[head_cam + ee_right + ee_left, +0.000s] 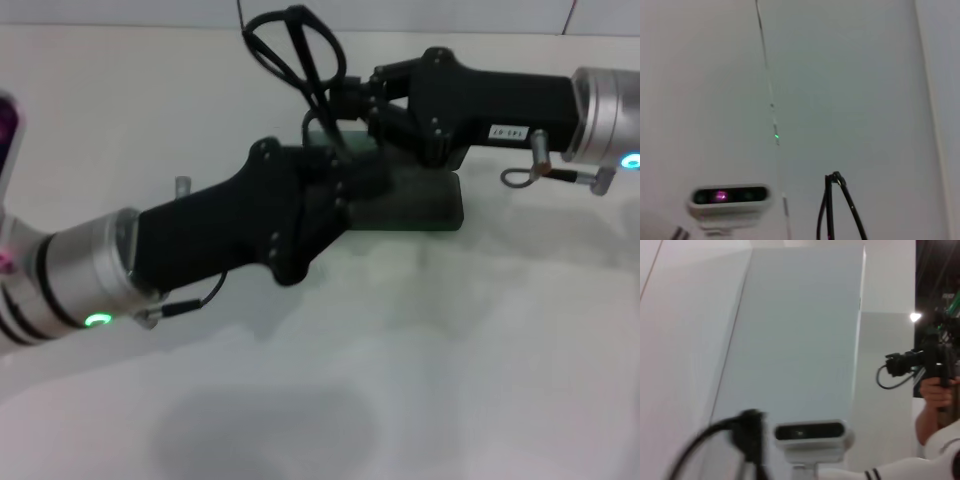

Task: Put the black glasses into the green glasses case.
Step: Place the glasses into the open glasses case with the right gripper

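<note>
Glasses: one pair, the black glasses (296, 52), standing upright at upper centre of the head view, lenses topmost, temple arms running down past the right pincer (335, 110) to the left pincer. Held there above the near-left end of one green glasses case (432, 205), which lies on the white counter (420, 360) at centre frame, slightly right of middle.

Arms: two, both black with silver cuffs. Right arm entering from the upper right edge, its pincer closed on the lower part of the frame. Left arm entering from the lower left edge, reaching up toward centre, its left pincer (350, 185) lying over the left end of the case; nearly closed, fingers faint against the dark case.

Case mostly covered by both arms; only the right half and front edge showing, lid position impossible to judge.

Right wrist view: same glasses (837, 210) seen as thin dark loops at lower centre, against a pale wall.

Left wrist view: part of the glasses showing, blurred, at lower left.
</note>
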Robot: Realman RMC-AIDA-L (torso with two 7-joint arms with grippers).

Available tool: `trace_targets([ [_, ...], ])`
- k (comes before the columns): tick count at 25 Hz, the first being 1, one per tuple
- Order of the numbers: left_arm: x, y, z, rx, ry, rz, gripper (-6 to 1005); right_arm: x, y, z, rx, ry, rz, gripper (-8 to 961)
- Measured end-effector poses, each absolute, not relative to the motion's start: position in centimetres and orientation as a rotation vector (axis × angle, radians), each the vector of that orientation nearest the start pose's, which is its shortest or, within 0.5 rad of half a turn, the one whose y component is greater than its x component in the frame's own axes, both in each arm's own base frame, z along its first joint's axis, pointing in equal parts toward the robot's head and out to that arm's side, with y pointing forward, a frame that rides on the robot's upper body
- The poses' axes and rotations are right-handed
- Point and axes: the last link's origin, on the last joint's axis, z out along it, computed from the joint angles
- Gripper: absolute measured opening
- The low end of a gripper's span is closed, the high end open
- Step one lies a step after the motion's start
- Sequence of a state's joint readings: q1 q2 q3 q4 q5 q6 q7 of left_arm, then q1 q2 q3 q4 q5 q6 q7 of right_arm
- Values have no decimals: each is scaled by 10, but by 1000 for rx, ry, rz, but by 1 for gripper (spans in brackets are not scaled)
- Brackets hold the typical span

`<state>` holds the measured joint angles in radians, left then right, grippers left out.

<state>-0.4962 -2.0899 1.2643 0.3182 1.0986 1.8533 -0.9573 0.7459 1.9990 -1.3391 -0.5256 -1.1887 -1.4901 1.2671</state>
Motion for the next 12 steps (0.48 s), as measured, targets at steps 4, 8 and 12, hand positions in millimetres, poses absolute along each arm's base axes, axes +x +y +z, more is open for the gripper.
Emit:
trace_targets([
  [4, -209, 254, -25, -2615, -213, -1632, 61, 126, 379, -9, -2843, 135, 1057, 69],
  [8, -219, 242, -23, -2633, -225, -1617, 62, 115, 385, -9, -2949, 83, 736, 70],
  [12, -224, 238, -24, -2627, -238, -1606, 62, 102, 385, -19, -2986, -16, 283, 70],
])
